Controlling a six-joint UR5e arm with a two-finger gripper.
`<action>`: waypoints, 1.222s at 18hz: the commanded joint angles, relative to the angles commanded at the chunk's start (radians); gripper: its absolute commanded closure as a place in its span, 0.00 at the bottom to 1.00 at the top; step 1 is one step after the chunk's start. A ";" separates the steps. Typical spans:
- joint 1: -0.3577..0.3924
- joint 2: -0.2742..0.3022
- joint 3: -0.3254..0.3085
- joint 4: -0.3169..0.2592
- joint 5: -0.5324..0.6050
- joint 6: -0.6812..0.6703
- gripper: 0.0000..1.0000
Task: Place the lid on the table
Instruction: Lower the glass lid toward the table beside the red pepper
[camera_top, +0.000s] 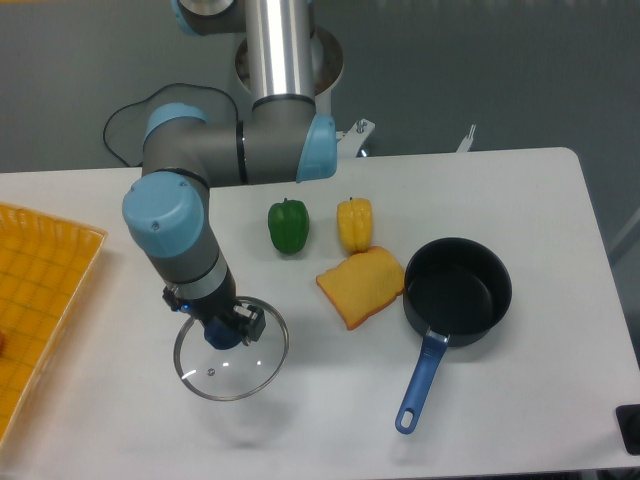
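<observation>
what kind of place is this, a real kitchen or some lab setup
Most likely a robotics lab, not a kitchen. The arm's gripper holds a glass lid over a bare white table, with a toy-like green pepper and yellow pepper laid out, and a cable trailing behind.

Bright, even light from overhead, and the white table (520, 200) comes close to washing out. Shadows are soft: a faint smudge under the lid (231, 358), a darker rim beside the saucepan (456, 290). Small glints on the glass. Slightly soft focus throughout; the gripper (222, 329) reads murky, perhaps compression.
</observation>
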 joint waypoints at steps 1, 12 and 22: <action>-0.003 -0.002 0.000 -0.002 -0.002 -0.006 0.47; -0.025 -0.028 -0.037 -0.008 -0.012 -0.008 0.47; -0.035 -0.061 -0.041 -0.008 -0.012 -0.009 0.47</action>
